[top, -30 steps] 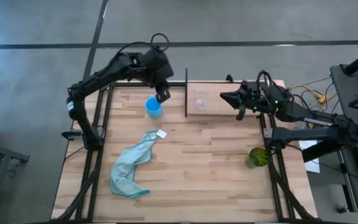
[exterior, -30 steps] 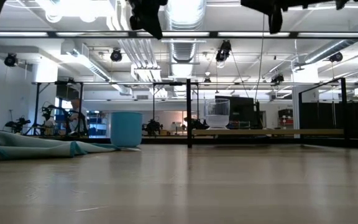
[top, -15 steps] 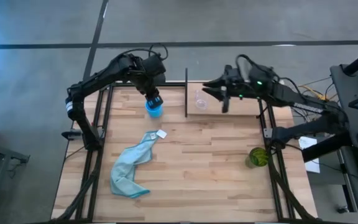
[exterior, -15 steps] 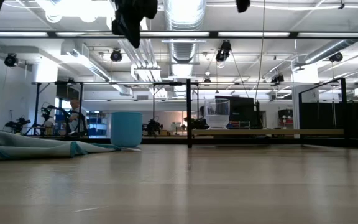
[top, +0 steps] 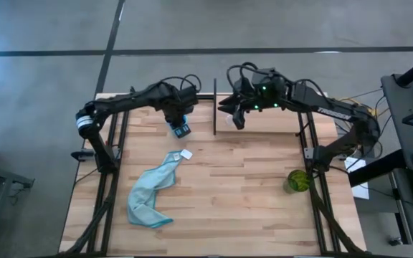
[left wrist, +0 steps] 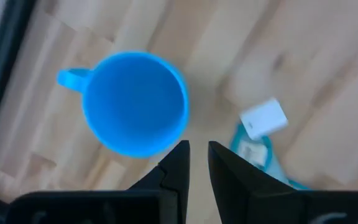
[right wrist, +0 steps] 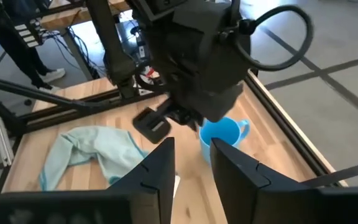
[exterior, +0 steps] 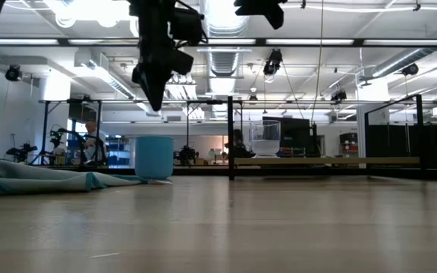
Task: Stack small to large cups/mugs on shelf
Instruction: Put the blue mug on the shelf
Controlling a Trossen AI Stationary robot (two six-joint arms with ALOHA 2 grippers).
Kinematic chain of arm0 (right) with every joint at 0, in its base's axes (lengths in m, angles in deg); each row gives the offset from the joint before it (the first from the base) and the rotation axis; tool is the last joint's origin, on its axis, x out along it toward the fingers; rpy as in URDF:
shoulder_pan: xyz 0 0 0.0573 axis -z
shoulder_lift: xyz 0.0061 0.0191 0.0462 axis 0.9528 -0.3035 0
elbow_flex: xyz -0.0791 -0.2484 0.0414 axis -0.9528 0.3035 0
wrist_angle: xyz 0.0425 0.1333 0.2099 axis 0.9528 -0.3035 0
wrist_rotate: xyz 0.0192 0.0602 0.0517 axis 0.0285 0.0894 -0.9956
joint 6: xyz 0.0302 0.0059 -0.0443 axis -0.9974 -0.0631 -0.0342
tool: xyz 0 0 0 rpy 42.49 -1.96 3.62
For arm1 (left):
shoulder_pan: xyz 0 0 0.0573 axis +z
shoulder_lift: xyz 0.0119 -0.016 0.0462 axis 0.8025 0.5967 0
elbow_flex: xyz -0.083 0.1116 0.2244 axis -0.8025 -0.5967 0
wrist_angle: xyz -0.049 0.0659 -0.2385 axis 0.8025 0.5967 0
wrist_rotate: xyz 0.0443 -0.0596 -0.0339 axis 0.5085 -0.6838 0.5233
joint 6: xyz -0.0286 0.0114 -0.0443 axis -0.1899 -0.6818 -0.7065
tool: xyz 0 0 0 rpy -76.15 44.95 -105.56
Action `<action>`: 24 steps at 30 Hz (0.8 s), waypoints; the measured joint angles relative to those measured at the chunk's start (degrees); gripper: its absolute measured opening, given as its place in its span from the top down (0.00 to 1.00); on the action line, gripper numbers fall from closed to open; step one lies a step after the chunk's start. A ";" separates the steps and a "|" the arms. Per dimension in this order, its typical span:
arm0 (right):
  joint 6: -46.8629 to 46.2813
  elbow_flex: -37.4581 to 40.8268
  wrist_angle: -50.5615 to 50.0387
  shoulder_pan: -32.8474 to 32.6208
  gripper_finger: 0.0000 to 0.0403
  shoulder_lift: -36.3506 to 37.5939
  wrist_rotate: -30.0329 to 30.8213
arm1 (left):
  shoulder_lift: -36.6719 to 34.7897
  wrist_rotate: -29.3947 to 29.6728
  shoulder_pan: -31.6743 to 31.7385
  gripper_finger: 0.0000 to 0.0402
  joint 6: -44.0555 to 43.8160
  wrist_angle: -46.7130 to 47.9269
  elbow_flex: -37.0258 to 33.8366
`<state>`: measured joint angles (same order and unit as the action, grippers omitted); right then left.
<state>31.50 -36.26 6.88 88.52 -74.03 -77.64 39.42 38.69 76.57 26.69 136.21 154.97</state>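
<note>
The blue mug point(left wrist: 135, 102) stands upright on the tabletop, its handle point(left wrist: 70, 78) to one side. My left gripper point(exterior: 154, 83) hovers slightly open just above it point(top: 180, 127), touching nothing. The clear cup point(exterior: 265, 140) stands on the pale wooden shelf point(top: 271, 118) at the table's far side. My right gripper point(top: 236, 118) is partly open and empty, high above that cup, and covers it in the high view. The olive-green cup point(top: 297, 180) stands at the table's right edge.
A light blue cloth point(top: 151, 192) with a white tag point(left wrist: 263, 118) lies crumpled on the left half of the table, near the mug. A black upright rod point(top: 214, 107) marks the shelf's left end, between the two grippers.
My left gripper has come down and slightly toward the near edge, and is now close over the blue mug. My right gripper has swung toward the table's left, from the shelf's right part to above the clear cup. The cups have not moved.
</note>
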 joint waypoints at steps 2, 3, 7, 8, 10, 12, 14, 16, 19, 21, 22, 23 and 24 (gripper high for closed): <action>-0.02 -0.02 -0.12 -0.30 0.77 -0.09 0.02 | -0.07 0.49 0.04 0.89 0.00 -2.73 -1.12; -0.02 -0.02 -0.24 -0.33 0.78 -0.06 0.00 | -0.07 0.44 0.04 0.89 0.00 -3.68 -1.75; -0.26 -0.02 -1.22 -0.57 0.79 0.18 -0.02 | -0.07 -0.08 0.04 0.89 -0.01 -6.41 -4.43; -0.45 -0.02 -1.39 -0.57 0.79 0.28 -0.01 | -0.07 -0.09 0.04 0.89 0.00 -7.53 -5.23; -0.65 -0.02 -1.26 -0.62 0.80 0.39 -0.02 | -0.07 -0.08 0.17 0.89 -0.02 -9.89 -6.96; -1.09 -0.02 -1.25 -0.70 0.80 0.50 0.00 | -0.07 0.16 0.54 0.89 -0.04 -10.63 -7.94; -1.49 -0.02 -1.26 -0.70 0.79 0.50 0.00 | -0.09 1.38 1.09 0.89 -0.06 -11.81 -8.79; -1.53 -0.02 -1.26 -0.70 0.79 0.51 0.00 | -0.09 2.09 1.68 0.89 -0.07 -11.87 -9.59; -1.53 -0.02 -1.25 -0.70 0.78 0.52 0.00 | -0.09 1.81 2.41 0.89 -0.11 -12.21 -10.28; -1.53 -0.02 -1.25 -0.70 0.78 0.52 0.00 | -0.09 0.27 2.62 0.89 -0.60 -12.46 -11.10; -1.53 -0.02 -1.23 -0.70 0.78 0.52 0.00 | -0.07 -0.25 2.60 0.89 -1.27 -12.85 -11.46; -1.56 -0.02 -1.23 -0.70 0.79 0.52 0.00 | -0.07 -0.69 2.58 0.89 -1.47 -13.27 -11.60; -1.77 -0.02 -1.23 -0.70 0.79 0.54 0.00 | -0.07 -0.86 2.58 0.89 -1.54 -13.52 -11.65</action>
<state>29.73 -36.28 5.65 87.82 -73.49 -77.64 39.36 37.83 79.15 25.15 122.69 143.31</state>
